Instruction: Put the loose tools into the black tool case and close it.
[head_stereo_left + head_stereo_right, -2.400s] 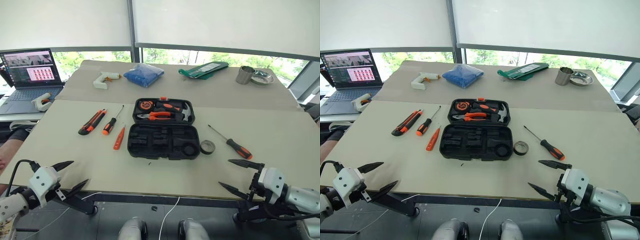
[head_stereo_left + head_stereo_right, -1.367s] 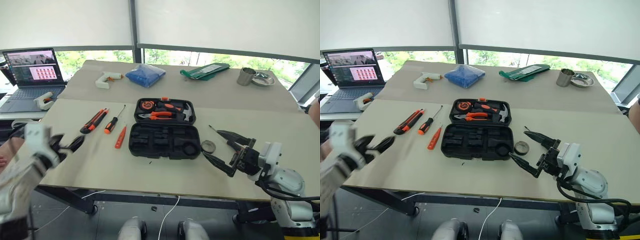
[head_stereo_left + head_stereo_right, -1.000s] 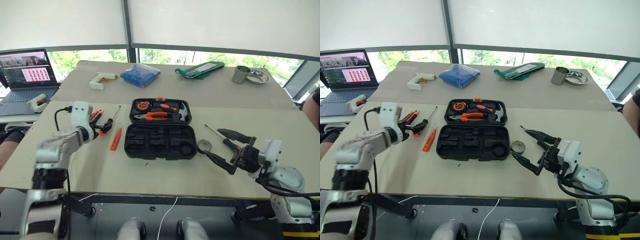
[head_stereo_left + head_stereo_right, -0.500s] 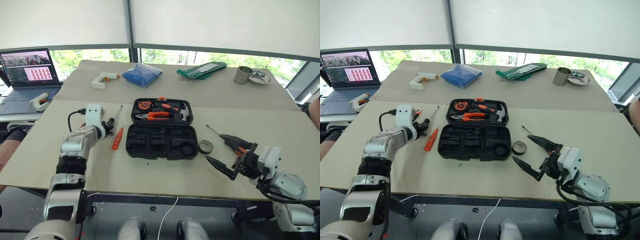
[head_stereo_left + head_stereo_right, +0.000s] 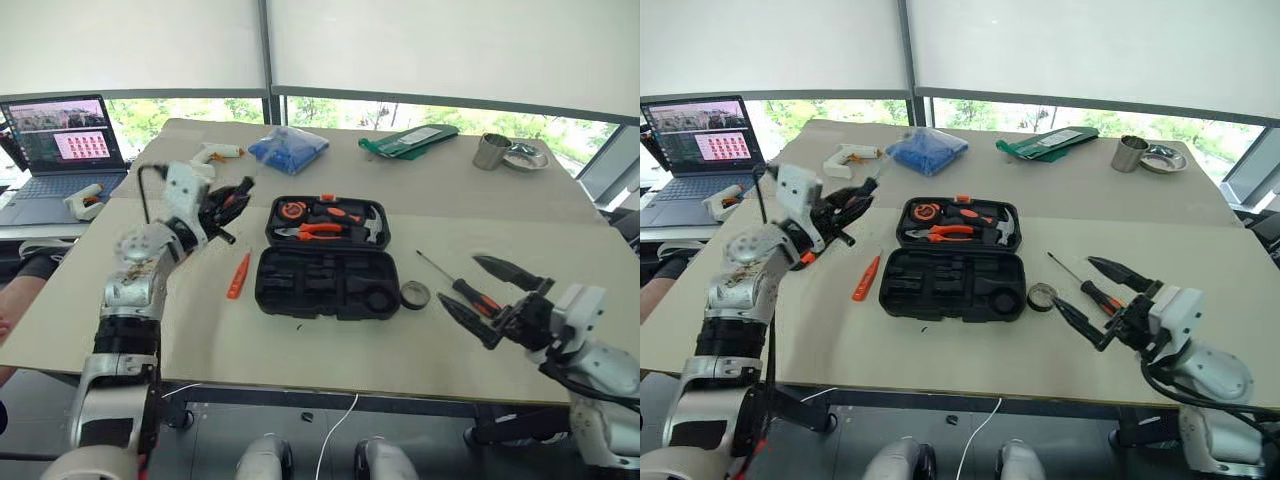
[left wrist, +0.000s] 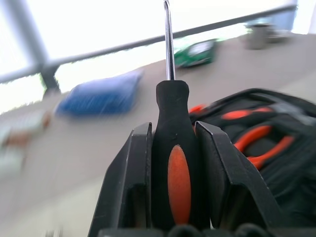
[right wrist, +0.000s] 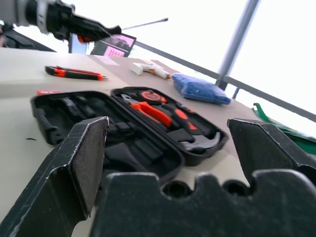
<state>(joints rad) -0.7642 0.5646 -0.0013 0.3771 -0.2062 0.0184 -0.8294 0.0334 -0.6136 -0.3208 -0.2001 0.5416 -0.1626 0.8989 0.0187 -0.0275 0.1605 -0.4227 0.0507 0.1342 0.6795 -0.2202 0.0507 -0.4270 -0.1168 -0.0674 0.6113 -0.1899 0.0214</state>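
Left of the open black tool case (image 5: pixel 326 260), raised above the surface (image 5: pixel 560 250), the left hand (image 5: pixel 226 205) is clamped on a slim screwdriver (image 6: pixel 172 148) by its black-and-orange handle. Nearer the case on that side lies the small all-orange screwdriver (image 5: pixel 238 275); the utility knife (image 7: pixel 74 73) lies farther out. Right of the case sit the black tape roll (image 5: pixel 415 294) and a second screwdriver (image 5: pixel 462 287). Beyond them hovers the right hand (image 5: pixel 492 298), fingers spread wide, holding nothing.
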